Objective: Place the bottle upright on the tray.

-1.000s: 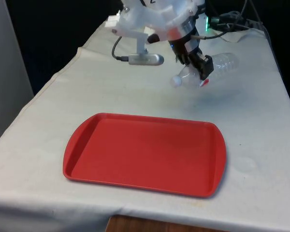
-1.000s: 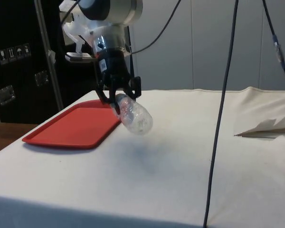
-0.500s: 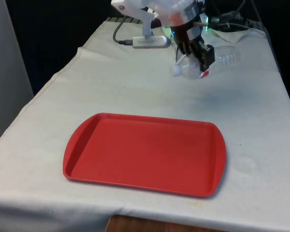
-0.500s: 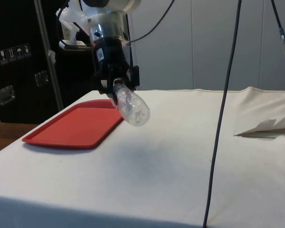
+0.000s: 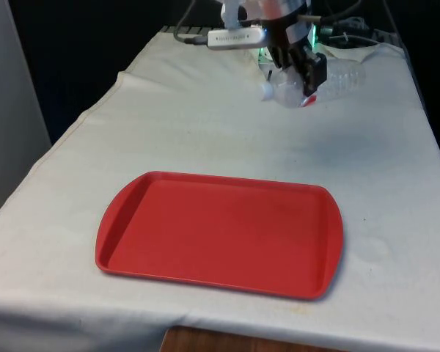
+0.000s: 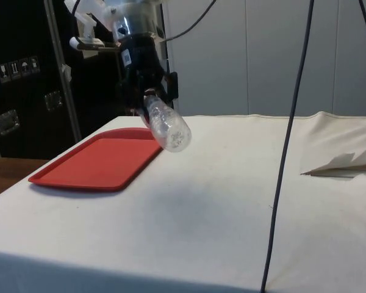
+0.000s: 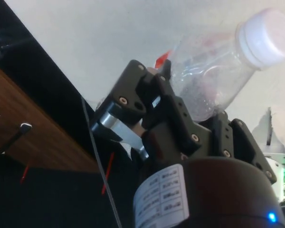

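Table: white cloth [image 5: 169, 132], lightly creased, reaching to the near edge, where a strip of brown wood shows below it. A red tray [image 5: 220, 233] lies flat on the near half of the table, long side across the front view. Its bed is bare red plastic with a raised rim all round. In the side view the tray [image 6: 94, 162] sits toward the left, with open cloth on its right.

Surroundings: a black cable [image 6: 287, 146] hangs down through the side view on the right, in front of the table and well apart from the arm. A folded bit of cloth or paper [image 6: 341, 163] lies on the table at the far right of the side view. Cables and a green light sit at the far end of the table in the front view. Between the held load and the tray: open cloth.

Gripper [image 5: 302, 72]: held above the table beyond the tray's far edge, toward the front view's right. The black fingers are closed around a clear plastic bottle [image 5: 330, 82] near its neck end.

Bottle: off the cloth, carried in the air, lying tilted rather than upright. White cap [image 7: 270, 33] points toward the front view's left and slightly down; the base sticks out past the fingers toward the right. In the side view the bottle [image 6: 166, 127] slopes down from the gripper [image 6: 149, 101], base lowest. A red scrap of label [image 7: 162, 60] shows beside one finger [image 7: 175, 116] in the wrist view.
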Motion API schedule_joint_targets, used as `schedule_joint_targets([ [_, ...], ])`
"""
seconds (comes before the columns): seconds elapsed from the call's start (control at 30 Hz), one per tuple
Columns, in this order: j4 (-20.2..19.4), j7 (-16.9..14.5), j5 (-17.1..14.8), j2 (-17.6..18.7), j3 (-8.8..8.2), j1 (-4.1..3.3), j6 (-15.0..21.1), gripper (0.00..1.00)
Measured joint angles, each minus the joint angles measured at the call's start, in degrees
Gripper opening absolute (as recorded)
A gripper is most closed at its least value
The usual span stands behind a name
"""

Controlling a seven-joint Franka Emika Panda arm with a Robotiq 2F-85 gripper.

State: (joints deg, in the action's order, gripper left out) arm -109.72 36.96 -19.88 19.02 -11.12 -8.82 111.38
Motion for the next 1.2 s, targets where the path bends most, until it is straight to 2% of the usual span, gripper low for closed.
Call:
schedule_joint_targets([
  [0.33, 0.2, 3.0, 2.5, -0.6, 0.17, -0.06, 0.2, 0.34],
  [0.77, 0.3, 8.1, 7.6, -0.6, 0.4, -0.34, 1.5, 0.34],
  [1.2, 0.7, 10.1, 9.0, -1.8, 0.57, -0.34, 0.9, 0.34],
])
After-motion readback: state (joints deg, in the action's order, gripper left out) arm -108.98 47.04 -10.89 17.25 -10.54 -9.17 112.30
